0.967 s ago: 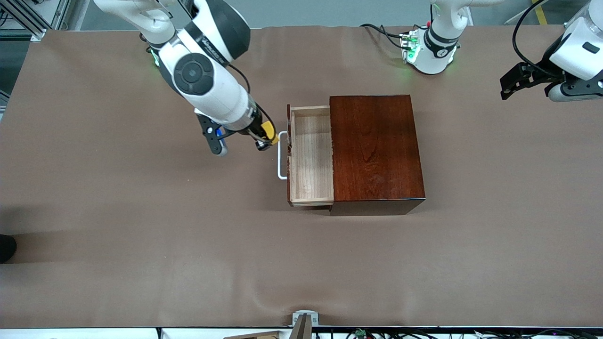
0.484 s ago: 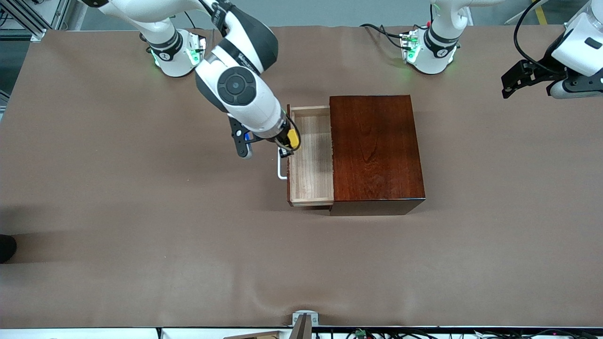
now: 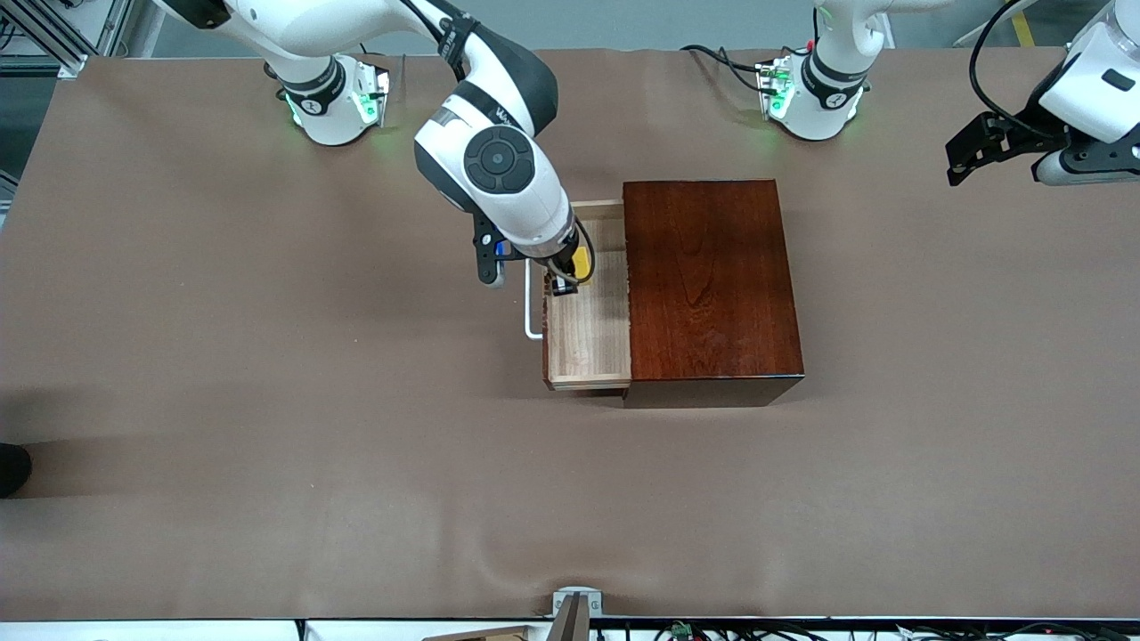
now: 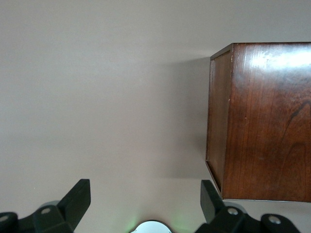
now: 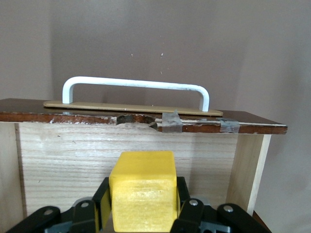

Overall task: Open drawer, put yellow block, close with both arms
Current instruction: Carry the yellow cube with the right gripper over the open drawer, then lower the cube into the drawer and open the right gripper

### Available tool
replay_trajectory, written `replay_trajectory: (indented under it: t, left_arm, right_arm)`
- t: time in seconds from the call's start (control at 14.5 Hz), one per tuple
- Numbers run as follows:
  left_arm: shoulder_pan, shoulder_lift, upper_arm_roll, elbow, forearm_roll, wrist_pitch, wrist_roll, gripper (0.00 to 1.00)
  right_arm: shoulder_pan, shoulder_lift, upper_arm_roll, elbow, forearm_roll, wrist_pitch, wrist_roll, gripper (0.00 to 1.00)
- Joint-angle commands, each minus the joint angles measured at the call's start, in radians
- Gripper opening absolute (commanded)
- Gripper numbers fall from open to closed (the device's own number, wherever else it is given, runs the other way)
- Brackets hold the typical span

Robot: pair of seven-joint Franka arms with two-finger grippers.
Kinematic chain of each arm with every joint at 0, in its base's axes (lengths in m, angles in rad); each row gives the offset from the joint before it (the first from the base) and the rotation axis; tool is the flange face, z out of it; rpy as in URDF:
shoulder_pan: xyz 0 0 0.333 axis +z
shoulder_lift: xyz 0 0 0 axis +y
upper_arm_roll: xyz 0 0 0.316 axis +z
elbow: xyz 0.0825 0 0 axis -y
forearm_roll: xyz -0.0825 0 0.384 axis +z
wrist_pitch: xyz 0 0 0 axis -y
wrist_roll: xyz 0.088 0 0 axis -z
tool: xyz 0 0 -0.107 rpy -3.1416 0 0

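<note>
The right gripper (image 3: pixel 570 271) hangs over the open drawer (image 3: pixel 592 338), pinching the block (image 5: pixel 142 188) between its fingers; the tray floor lies straight below, its long axis running along the handle (image 3: pixel 532 307), so release needs only a short descent. The left gripper (image 3: pixel 997 151) waits spread, well apart from the box (image 3: pixel 708 276). A second ago the block was short of the handle; now it is above the tray

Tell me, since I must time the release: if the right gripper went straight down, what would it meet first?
Probably the drawer's pale-wood floor: the right gripper holds the yellow block over the open tray; height is unclear.
</note>
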Motion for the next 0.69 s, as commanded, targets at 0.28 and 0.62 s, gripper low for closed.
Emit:
replay_trajectory:
  t: [0.28,0.62]
  left_arm:
    - [0.016,0.001,-0.006,0.013,-0.034,0.022,0.068,1.00]
    - [0.019,0.033,-0.005,0.084,-0.036,0.008,0.071,1.00]
  right_arm:
    - [0.050,0.080,-0.007,0.024,-0.131,0.032,0.034,0.00]
    - [0.061,0.097,-0.024,0.005,-0.135,0.084,0.061,0.00]
